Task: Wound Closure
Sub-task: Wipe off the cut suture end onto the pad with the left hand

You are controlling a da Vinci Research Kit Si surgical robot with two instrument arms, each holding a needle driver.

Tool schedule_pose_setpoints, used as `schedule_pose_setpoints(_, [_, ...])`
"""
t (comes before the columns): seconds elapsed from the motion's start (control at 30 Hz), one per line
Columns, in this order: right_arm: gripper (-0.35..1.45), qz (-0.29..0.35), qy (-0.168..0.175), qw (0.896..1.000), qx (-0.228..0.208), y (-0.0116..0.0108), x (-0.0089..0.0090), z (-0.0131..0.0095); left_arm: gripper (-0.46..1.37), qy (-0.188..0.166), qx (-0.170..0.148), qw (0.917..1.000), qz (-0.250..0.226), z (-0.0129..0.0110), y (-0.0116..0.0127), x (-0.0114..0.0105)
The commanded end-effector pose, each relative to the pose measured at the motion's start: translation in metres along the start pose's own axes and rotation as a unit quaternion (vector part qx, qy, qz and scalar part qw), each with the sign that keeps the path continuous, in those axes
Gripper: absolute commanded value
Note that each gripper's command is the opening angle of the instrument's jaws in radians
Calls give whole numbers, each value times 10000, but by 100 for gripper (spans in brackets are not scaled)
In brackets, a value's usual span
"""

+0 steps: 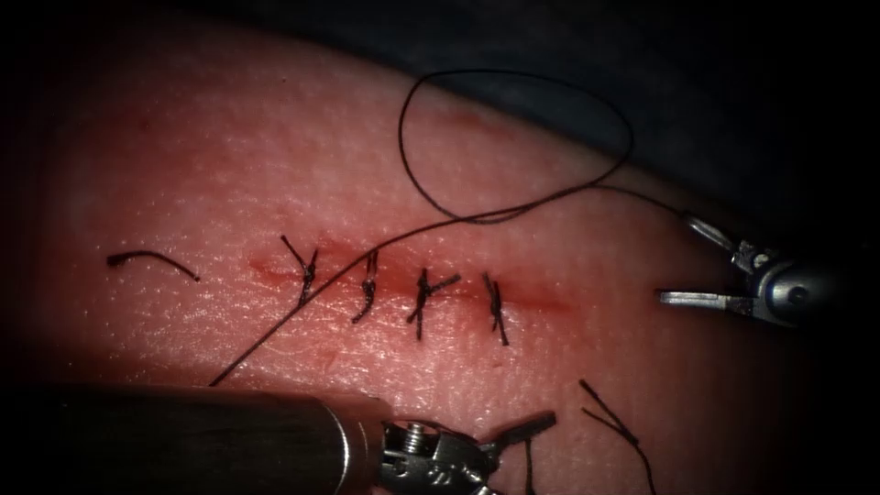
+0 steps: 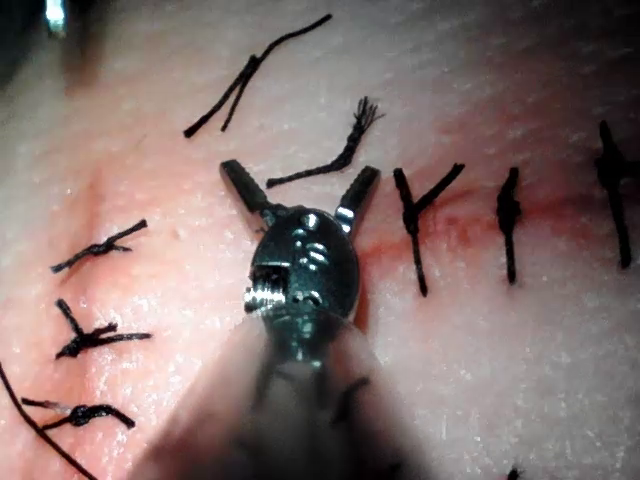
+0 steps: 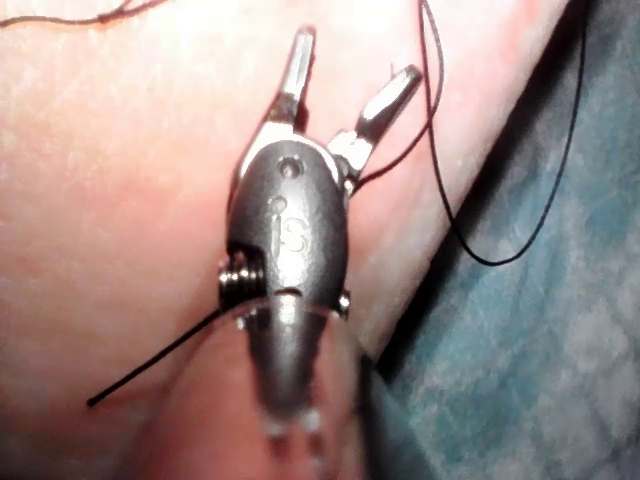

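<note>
The tissue fills the frame, its cut at centre crossed by four knotted stitches. Left tool, bottom centre — jaws spread, empty. Right tool, right edge — jaws apart, empty. Thread loops top centre; cut ends lie left

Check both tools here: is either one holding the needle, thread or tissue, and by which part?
Nothing is held. The left tool and the right tool both have open, empty jaws; the thread runs past the right tool ungripped.
</note>
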State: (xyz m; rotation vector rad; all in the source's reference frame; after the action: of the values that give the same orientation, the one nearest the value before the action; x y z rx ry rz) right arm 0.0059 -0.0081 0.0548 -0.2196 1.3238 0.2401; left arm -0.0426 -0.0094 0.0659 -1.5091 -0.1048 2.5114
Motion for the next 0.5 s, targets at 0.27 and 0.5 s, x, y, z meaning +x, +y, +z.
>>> schedule_pose_setpoints(0.27, [101,9,11,10000,45,-5,5,3,79,-86,339,9994,-78,-32,-22,-18])
schedule_pose_setpoints(0.5, [101,9,-23,9999,158,-10,9,8,73,-58,298,9986,-438,-66,-33,-21])
